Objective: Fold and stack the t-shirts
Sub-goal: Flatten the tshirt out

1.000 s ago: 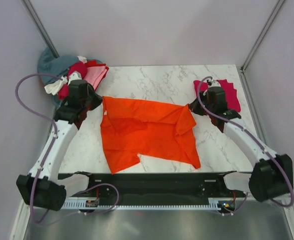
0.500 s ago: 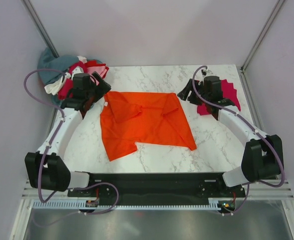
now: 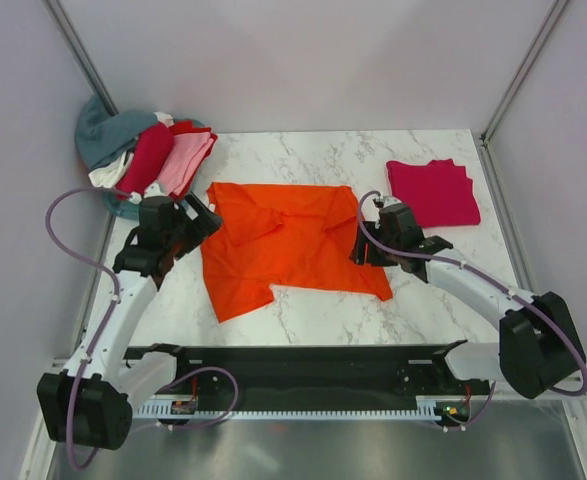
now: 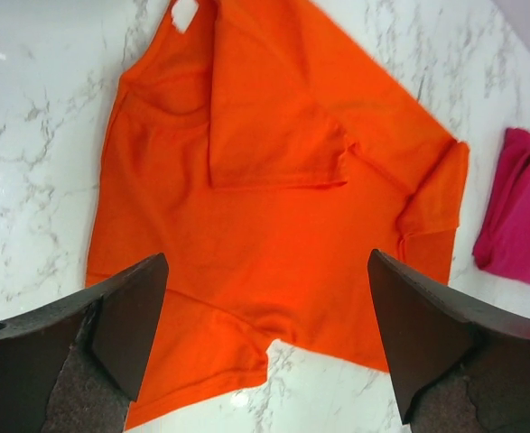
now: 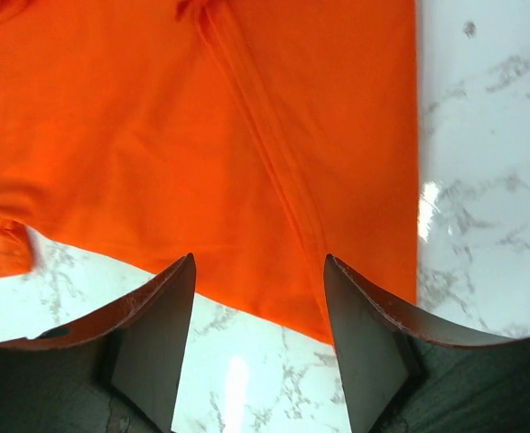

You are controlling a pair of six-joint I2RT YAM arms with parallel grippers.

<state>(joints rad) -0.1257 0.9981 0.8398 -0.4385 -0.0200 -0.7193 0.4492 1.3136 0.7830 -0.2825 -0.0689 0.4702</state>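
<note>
marble table (image 3: pixel 303 310) | orange t-shirt (image 3: pixel 283 240) mid-table, rumpled, one flap folded over | heap of t-shirts (image 3: pixel 148 155) far-left corner | crimson-pink t-shirt (image 3: pixel 433 192) folded, far right | my left gripper (image 4: pixel 266 298) jaws wide apart, empty, above orange cloth | my right gripper (image 5: pixel 260 307) jaws apart, empty, over its right edge

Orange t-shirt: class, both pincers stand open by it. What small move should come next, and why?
Probably lower the right pincer onto the near hem of the orange t-shirt and close. The shirt lies rumpled and only partly folded; that pincer and the left pincer are both open, holding nothing.
</note>
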